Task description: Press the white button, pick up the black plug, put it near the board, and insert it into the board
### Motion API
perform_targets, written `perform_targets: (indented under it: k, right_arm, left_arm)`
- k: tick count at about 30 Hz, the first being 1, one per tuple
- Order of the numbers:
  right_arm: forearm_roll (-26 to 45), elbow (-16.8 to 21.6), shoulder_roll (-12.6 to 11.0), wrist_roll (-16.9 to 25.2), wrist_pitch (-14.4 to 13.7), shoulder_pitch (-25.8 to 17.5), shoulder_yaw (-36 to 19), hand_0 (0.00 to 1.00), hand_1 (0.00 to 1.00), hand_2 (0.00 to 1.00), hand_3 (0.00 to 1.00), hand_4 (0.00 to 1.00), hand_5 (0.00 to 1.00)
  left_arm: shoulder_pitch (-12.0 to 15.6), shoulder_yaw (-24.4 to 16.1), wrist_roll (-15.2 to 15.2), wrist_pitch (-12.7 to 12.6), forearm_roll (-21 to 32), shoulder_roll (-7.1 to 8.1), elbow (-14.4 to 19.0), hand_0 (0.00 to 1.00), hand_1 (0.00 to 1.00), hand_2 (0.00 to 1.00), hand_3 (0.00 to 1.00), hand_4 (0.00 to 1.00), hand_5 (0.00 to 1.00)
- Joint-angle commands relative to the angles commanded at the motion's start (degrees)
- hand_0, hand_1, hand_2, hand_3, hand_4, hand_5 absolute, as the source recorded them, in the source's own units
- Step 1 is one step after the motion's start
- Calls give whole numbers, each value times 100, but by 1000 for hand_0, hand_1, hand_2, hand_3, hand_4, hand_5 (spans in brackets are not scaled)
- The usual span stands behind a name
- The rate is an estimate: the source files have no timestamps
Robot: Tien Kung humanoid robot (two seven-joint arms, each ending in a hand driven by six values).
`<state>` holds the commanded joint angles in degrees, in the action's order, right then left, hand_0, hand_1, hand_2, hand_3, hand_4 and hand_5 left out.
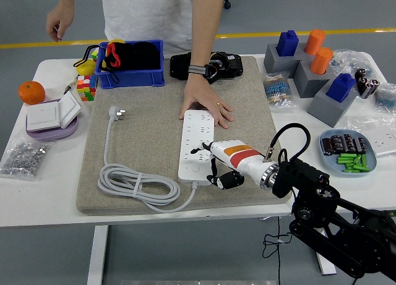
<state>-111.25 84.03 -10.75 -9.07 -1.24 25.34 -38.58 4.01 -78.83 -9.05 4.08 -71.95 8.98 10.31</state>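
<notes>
— Where's the black plug?

— I can't pick it out. Centre frame, a person's hand (207, 106) steadies the power strip (196, 144).

— The risk?

— My right hand (213, 158), fingers extended over the strip, could miss the white button and shove it.

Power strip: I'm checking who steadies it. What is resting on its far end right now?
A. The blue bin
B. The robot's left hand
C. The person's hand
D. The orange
C: the person's hand lies flat on the mat at the far end of the power strip, fingers overlapping its top edge, while the right robot hand works at its near end.
</notes>
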Motion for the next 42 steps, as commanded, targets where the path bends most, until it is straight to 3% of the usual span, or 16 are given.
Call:
perform_targets:
  k: [4,5,10,11,16,17,22,23,29,34,35,42]
  right_arm:
    - [-17,143,-40,305,-302,-117,-269,2,2,67,784,216,2]
    - [6,139,-55,409,-387,-159,-377,186,137,207,707,482,2]
    - [97,8,-116,622,-543,-322,-777,186,137,207,707,482,2]
    - [106,-17,-126,635,-554,-351,-839,575,611,619,668,913,124]
    - [86,-195,-222,643,-614,-603,-1232,575,611,619,668,913,124]
    - [80,-242,-249,648,-632,-664,-1310,711,759,758,749,990,171]
    - [36,-432,-356,625,-614,-915,-1619,711,759,758,749,990,171]
    - [39,-465,-378,622,-605,-962,-1660,761,784,769,766,998,204]
    - [63,-679,-503,607,-574,-1202,-1781,743,763,760,764,998,207]
    - [103,-879,-516,712,-713,-1303,-1772,743,763,760,764,998,207]
    - [115,-909,-511,740,-746,-1313,-1765,650,672,678,728,998,196]
    - [263,-964,-472,821,-836,-1360,-1649,649,664,676,726,998,191]
  left_arm:
    - [3,-5,2,0,0,1,0,705,699,670,712,723,282]
    - [6,-15,0,0,-9,0,0,705,699,671,712,723,280]
    - [11,-31,-3,0,-20,-2,0,705,699,671,712,723,280]
    - [11,-30,-3,0,-19,-2,0,705,699,671,712,723,282]
    - [13,-38,0,0,-16,-11,0,705,699,671,712,723,282]
    - [16,-45,-2,0,-19,-13,0,704,699,671,712,722,282]
    - [7,-42,-4,0,-13,-12,0,704,699,671,712,722,282]
    - [4,-35,-5,1,-11,-10,0,707,699,671,712,722,282]
    - [-17,-16,1,-3,-4,6,0,705,699,671,712,722,281]
    - [-23,32,5,-2,27,10,1,705,699,671,712,722,281]
    - [-23,34,2,-1,21,11,0,705,699,671,712,722,281]
    - [-10,63,2,-1,28,23,0,704,699,670,712,723,281]
